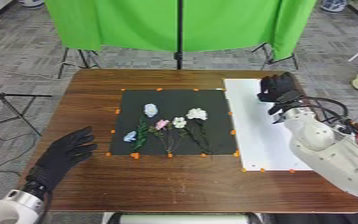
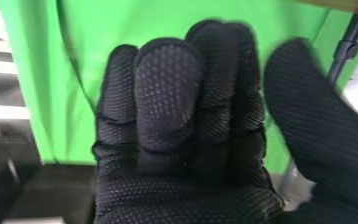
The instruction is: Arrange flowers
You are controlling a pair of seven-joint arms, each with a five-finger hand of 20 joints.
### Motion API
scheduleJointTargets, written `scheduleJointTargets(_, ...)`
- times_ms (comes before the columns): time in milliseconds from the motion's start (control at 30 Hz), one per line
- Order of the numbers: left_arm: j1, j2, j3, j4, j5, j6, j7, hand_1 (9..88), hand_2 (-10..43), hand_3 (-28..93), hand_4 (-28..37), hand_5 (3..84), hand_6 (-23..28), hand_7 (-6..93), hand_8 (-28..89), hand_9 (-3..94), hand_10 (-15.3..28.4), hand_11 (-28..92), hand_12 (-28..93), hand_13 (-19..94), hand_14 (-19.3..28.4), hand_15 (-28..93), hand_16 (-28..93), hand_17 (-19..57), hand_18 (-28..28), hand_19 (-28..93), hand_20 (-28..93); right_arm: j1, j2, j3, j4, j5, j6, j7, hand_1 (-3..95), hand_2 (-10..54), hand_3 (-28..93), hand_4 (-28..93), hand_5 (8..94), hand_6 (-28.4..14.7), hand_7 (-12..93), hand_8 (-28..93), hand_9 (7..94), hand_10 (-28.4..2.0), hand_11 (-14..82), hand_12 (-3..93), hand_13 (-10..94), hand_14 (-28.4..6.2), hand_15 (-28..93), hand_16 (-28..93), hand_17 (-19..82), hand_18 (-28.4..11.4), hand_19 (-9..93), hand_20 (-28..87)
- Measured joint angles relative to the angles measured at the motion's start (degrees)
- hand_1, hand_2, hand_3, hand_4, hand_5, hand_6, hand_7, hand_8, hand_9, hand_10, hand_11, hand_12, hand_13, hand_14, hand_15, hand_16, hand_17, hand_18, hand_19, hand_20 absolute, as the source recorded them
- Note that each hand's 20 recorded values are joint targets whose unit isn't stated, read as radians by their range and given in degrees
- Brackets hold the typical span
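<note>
Green cloth [image 1: 229, 25] hangs behind the brown table [image 1: 158, 195].

The table [image 1: 158, 182] is of brown wood, a little glossy; the curtain [image 1: 122, 25] looks like smooth cloth

Brown wooden table [image 1: 158, 192]: black mat [image 1: 177, 99] lying mid-table, white sheet [image 1: 257, 142] lengthwise just right of it. Small orange bits [image 1: 135, 155] along their edges, probably tape.
</note>
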Motion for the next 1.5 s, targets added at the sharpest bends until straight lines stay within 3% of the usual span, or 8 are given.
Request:
scheduleJointTargets(133,-0.3,0.41,-0.02,0.01,0.0,0.01,0.02,24.2,0.9,70,-28.3,31.4,5.3,17.0,-10,27.2,11.9,23,14,21,13.5,47,-5,-11.7,20.8,53,3,-2.2,0.0,2.1,-2.5,-0.3,2.2,0.1,19.5,-9.5,91,-28,37.9,-1.9,37,-23,46.0,-10.5,47.6,20.8,47,-6.3,56,14,21,-16.0,69,33)
scheduleJointTargets(400,-1.3,1.42,-0.43,0.01,-0.1,0.03,0.62,24.3,0.8,70,-28.3,31.8,5.7,16.7,-10,27.3,12.2,23,14,21,13.7,47,-5,-10.1,18.7,52,2,-5.9,-0.1,8.2,-8.1,2.4,-17.1,1.2,19.2,-9.5,90,-28,35.2,-2.6,35,-22,37.7,-10.8,41.2,19.4,41,-8.4,48,12,19,-16.3,67,32)
scheduleJointTargets(633,-2.3,3.06,-0.27,-0.05,-0.59,0.86,3.0,25.5,0.7,70,-28.3,32.8,6.8,16.6,-10,26.5,12.9,23,14,18,13.4,46,-5,-6.7,14.7,51,1,-3.9,-1.1,3.8,-6.2,1.6,-18.8,12.4,23.5,-9.5,91,-28,36.0,-2.5,36,-22,36.3,-11.5,41.5,19.7,40,-8.2,48,12,18,-16.7,67,31)
scheduleJointTargets(733,-2.3,3.59,0.1,-0.06,-1.52,1.71,4.81,26.2,0.7,71,-28.3,33.7,7.8,16.2,-10,26.1,13.5,24,13,17,13.3,46,-6,-4.9,13.8,52,-1,-3.3,-1.5,3.4,-5.0,1.6,-18.4,13.2,30.2,-9.4,91,-28,42.3,-0.7,38,-24,46.5,-9.9,45.6,19.1,55,-4.3,51,14,21,-15.6,68,30)
scheduleJointTargets(833,-2.3,4.05,0.64,-0.06,-2.63,3.33,6.66,27.4,0.4,71,-28.3,34.6,8.6,15.7,-10,25.6,14.0,25,13,17,13.4,47,-7,-2.0,14.3,56,-7,-3.3,-1.6,3.7,-4.3,2.3,-17.4,11.5,43.7,-8.6,81,-28,60.2,2.1,45,-16,75.2,-5.0,26.8,38.1,75,-0.3,44,30,28,-13.8,70,30)
scheduleJointTargets(900,-2.4,4.35,1.02,-0.06,-3.4,4.71,7.7,27.6,0.3,71,-28.3,34.8,8.8,15.8,-10,25.2,14.4,25,12,16,13.4,47,-7,-0.9,14.6,58,-10,-3.5,-1.5,3.7,-3.8,2.9,-15.1,9.7,48.6,-8.3,80,-28,68.6,3.2,45,-13,85.1,-3.4,22.1,42.2,82,-0.4,44,31,31,-13.5,71,31)
scheduleJointTargets(1067,-2.8,5.03,1.57,0.05,-4.59,6.85,9.24,27.9,0.3,71,-28.3,35.2,9.1,16.2,-10,25.0,14.5,25,13,16,13.4,46,-7,-0.3,15.5,59,-14,-4.6,-1.5,4.7,-3.4,3.7,-11.3,5.9,50.3,-9.5,81,-28,76.0,3.1,40,-11,90.5,-1.9,20.7,43.4,87,-0.1,44,31,34,-13.4,73,32)
scheduleJointTargets(1500,-3.0,5.25,1.15,0.07,-4.61,6.67,9.12,27.1,0.9,71,-28.3,34.7,8.4,16.4,-10,25.2,13.7,25,12,16,13.4,45,-7,-2.9,13.8,58,-13,-10.9,0.2,10.7,-12.4,3.3,-12.3,1.2,50.2,-9.5,82,-28,77.8,2.5,38,-10,91.8,-1.9,19.9,45.2,88,-0.1,44,32,34,-13.5,73,32)
